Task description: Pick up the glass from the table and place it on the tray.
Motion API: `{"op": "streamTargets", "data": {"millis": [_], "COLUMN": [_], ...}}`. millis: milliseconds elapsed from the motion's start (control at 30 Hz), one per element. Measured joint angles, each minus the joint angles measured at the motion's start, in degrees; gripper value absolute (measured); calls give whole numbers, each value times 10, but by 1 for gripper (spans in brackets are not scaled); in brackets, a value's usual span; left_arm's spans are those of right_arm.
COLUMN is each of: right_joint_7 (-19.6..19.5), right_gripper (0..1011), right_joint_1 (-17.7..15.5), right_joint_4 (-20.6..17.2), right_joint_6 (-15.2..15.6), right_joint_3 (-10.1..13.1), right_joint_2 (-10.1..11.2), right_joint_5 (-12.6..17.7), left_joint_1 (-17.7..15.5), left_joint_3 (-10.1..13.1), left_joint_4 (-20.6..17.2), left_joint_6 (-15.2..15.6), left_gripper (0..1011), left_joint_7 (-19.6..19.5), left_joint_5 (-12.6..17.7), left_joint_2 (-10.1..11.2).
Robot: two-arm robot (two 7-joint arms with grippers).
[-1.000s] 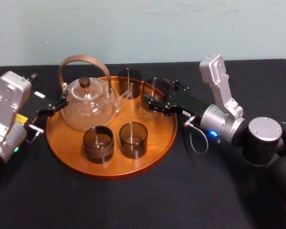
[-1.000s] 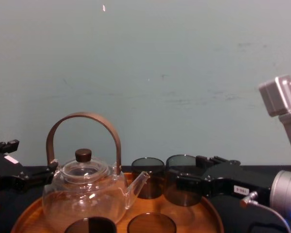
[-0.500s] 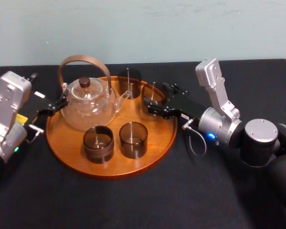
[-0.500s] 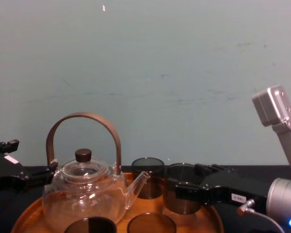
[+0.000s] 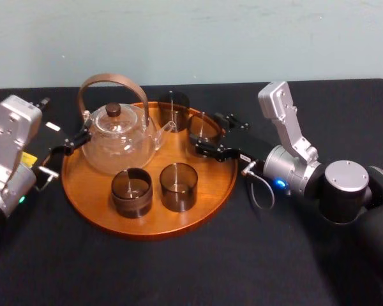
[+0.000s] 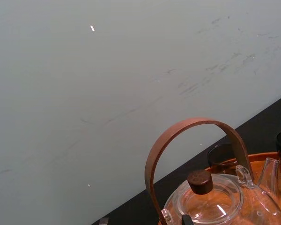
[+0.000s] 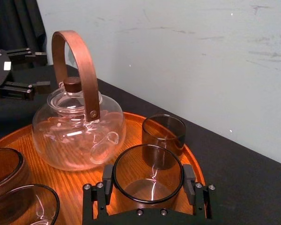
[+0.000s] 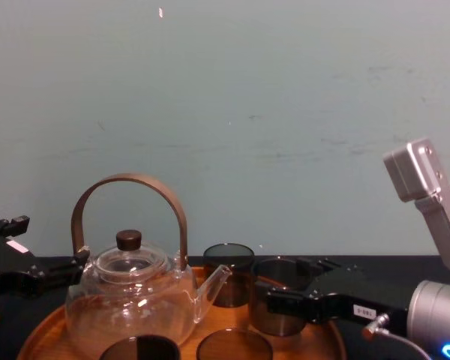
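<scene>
Right wrist view, lower centre: right gripper (image 7: 148, 180) clamped on the glass (image 7: 147, 161) low over the tray (image 7: 70, 187); spreading its fingers may knock the neighbouring glass (image 7: 164, 133) just behind, while left gripper (image 7: 46, 70) idles, jaws apart, upper left.

The right arm reaches forward and inward from the robot's right, its silver upper link angled upward and its wrist held low and level. The right gripper (image 7: 148, 180) has its black fingers (image 7: 107, 182) pressed against opposite sides of a smoky glass (image 7: 148, 193) — a firm clamp. The left arm sits low at the left; the left gripper (image 7: 43, 70) points inward, fingers spread.
</scene>
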Motion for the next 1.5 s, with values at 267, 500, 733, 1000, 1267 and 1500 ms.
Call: {"op": "streamTargets", "data": {"millis": [267, 500, 733, 1000, 1267, 1500], "right_joint_7": [2, 2, 2, 2, 2, 2], "right_gripper": [899, 900, 900, 913, 1002, 1002], "right_joint_1": [2, 2, 1, 1, 1, 1], "right_joint_4": [4, 3, 3, 3, 3, 3], "right_joint_6": [-1, 1, 1, 1, 1, 1], "right_joint_3": [-2, -3, -3, -3, -2, -2], "right_joint_2": [-1, -1, -1, -1, -1, -1], "right_joint_5": [-3, -6, -5, -5, -5, -4], "left_joint_1": [0, 0, 0, 0, 0, 0], "left_joint_3": [0, 0, 0, 0, 0, 0], "left_joint_4": [0, 0, 0, 0, 0, 0], "left_joint_6": [0, 0, 0, 0, 0, 0], "left_gripper": [1010, 1010, 1010, 1010, 1009, 1009], "left_joint_7": [0, 0, 0, 0, 0, 0], "left_joint_5": [0, 0, 0, 0, 0, 0], "left_joint_2": [0, 0, 0, 0, 0, 0]}}
